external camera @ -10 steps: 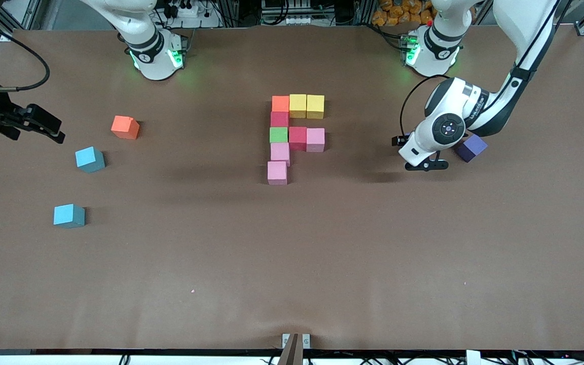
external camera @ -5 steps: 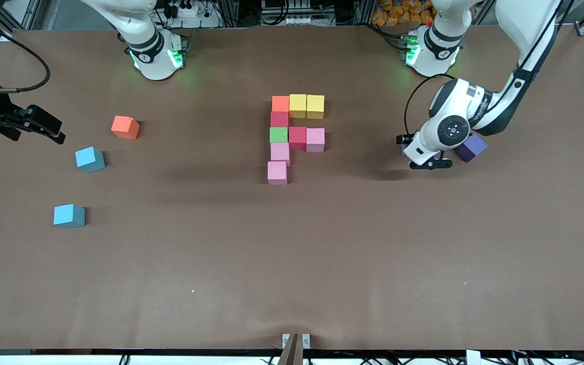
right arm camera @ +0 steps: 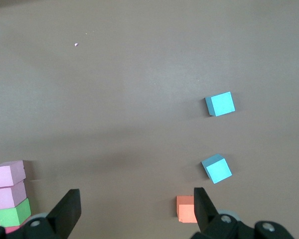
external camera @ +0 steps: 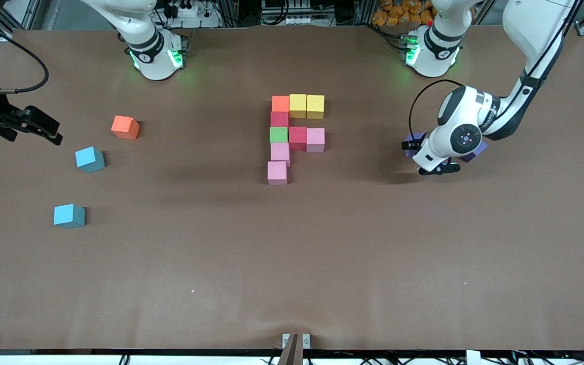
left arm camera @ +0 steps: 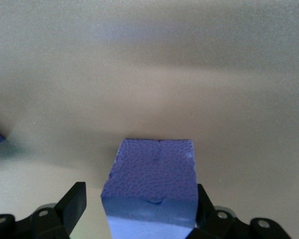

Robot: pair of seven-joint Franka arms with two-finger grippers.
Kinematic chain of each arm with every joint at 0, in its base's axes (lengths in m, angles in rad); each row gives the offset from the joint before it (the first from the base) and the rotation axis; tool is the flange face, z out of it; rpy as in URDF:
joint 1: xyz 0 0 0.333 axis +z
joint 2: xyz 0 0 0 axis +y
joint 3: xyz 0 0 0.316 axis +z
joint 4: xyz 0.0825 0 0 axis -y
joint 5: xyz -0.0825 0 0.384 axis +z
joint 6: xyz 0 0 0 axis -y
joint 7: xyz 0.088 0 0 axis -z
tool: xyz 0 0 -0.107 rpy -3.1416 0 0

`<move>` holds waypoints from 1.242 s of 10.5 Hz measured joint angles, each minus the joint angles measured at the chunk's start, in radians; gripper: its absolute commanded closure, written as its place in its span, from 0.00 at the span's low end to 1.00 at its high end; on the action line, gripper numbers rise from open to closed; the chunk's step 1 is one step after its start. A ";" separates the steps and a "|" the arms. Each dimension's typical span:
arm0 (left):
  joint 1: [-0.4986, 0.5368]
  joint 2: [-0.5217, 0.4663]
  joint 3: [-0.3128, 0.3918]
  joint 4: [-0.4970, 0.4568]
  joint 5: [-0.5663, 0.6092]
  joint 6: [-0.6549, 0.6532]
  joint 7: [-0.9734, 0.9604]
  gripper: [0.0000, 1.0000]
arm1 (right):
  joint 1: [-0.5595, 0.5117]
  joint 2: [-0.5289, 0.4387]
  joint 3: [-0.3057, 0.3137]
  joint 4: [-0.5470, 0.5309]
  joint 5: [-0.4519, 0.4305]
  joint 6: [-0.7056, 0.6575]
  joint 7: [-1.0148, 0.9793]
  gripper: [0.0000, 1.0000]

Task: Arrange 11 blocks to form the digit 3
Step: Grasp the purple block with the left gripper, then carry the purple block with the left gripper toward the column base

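Nine blocks touch in a partial figure: an orange block (external camera: 280, 103) and two yellow (external camera: 306, 106) form its bar nearest the robot bases. Red (external camera: 279, 119), green (external camera: 278, 135) and two pink (external camera: 279, 162) form the column. Red (external camera: 297, 138) and pink (external camera: 315, 140) form the middle bar. My left gripper (external camera: 426, 157) is low and open around a purple block (left arm camera: 152, 184), which peeks out beside it (external camera: 415, 138). One finger touches the block and the other stands off. A second purple block (external camera: 479, 150) is half hidden by the wrist. My right gripper (external camera: 48, 129) waits, open and empty.
A loose orange block (external camera: 125, 127) and two light-blue cubes (external camera: 89, 159) (external camera: 69, 215) lie toward the right arm's end of the table. They also show in the right wrist view: orange block (right arm camera: 186, 209), light-blue cubes (right arm camera: 220, 104) (right arm camera: 217, 168).
My left gripper has shifted toward the left arm's end of the table and now covers more of the second purple block. The right arm has barely moved.
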 measured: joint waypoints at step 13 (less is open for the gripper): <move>-0.161 0.042 -0.008 0.392 -0.217 -0.079 -0.594 0.71 | 0.012 0.029 -0.009 -0.002 -0.037 0.006 -0.108 0.00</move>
